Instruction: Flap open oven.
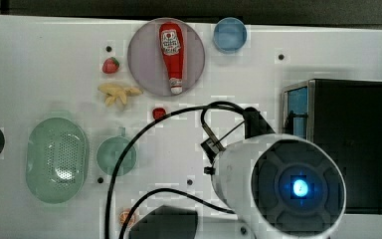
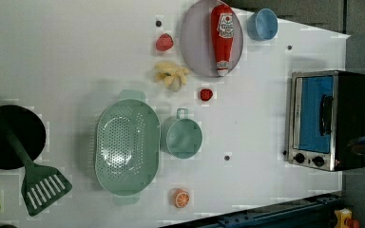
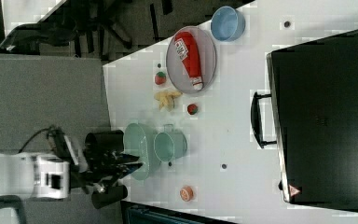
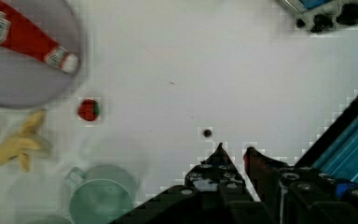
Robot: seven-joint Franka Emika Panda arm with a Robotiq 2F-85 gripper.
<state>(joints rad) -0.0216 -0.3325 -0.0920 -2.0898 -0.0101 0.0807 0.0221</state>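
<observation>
Oven (image 2: pixel 328 119): a large black boxy toaster oven with a silver metal front frame, a glass door and a black bar handle (image 2: pixel 325 114). You find it at the right edge of the left view, with its black knobs (image 2: pixel 309 159) at the lower end of the frame. Its door stands shut against the frame.

Gripper (image 4: pixel 233 154): the black two-finger gripper sits at the lower centre of the wrist view. Its fingertips stand close together with a slim gap between them and grasp nothing. White tabletop (image 4: pixel 177 56) lies beyond them.

Current step, as judged: approach. The gripper is not yet at the handle. In the right view you see the gripper (image 3: pixel 133 164) at the lower left of the frame, well apart from the oven (image 3: pixel 326 116) at the right.

Next move, as judged: carry the gripper across to the bar handle, hook or clamp the bar, then pull it outward and down so the door swings open.
</observation>
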